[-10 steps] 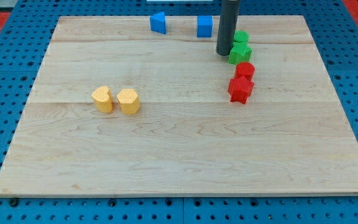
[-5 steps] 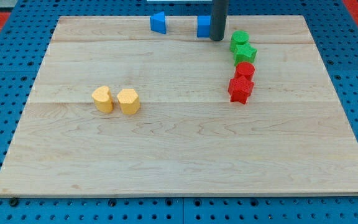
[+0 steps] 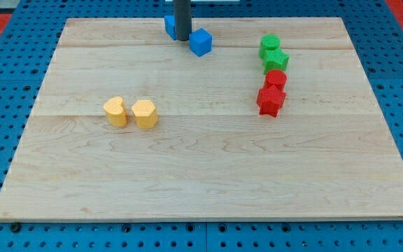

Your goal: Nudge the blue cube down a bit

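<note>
- The wooden table [image 3: 208, 182] takes up most of the view; the half nearest the view's bottom edge holds no blocks.
- Further in, toward the left edge, two yellow blocks sit side by side with a small gap between them: a yellow heart [image 3: 115, 111] on the left and a yellow hexagon block [image 3: 145, 113] on its right.
- Over toward the right edge, at about the same depth, a red star [image 3: 270, 101] sits with a red cylinder [image 3: 276, 79] touching it just behind.
- Behind those comes a green star [image 3: 276, 59], and behind that a green cylinder [image 3: 270, 44], so the four form a short line running toward the top edge.
- Near the top edge, a little left of centre, the blue cube [image 3: 201, 42] sits turned at an angle, one corner pointing toward the bottom edge.
- The rod comes straight down from the top of the view, upright and dark, and my tip [image 3: 181, 38] rests on the table just left of the blue cube, very close to it or touching; I cannot tell which.
- The rod has no fingers, so there is nothing to spread or pinch.
- Another blue block [image 3: 168, 25] lies behind the rod at the top edge, mostly hidden, its shape unclear.
</note>
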You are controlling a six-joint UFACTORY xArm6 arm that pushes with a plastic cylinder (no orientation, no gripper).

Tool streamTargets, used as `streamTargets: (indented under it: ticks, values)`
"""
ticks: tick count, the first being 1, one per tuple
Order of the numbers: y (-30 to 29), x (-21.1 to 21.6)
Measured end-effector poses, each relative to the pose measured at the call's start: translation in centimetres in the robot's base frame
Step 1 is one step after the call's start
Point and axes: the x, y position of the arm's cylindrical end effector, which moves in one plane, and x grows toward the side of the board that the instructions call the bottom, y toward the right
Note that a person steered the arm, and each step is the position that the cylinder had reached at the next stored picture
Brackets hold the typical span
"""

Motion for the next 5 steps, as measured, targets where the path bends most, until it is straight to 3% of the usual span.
streamTargets:
  ticks: [2,4,5]
  values:
    - [6.8,-1.5]
    - [-0.5,1.4]
    - [3.2,2.1]
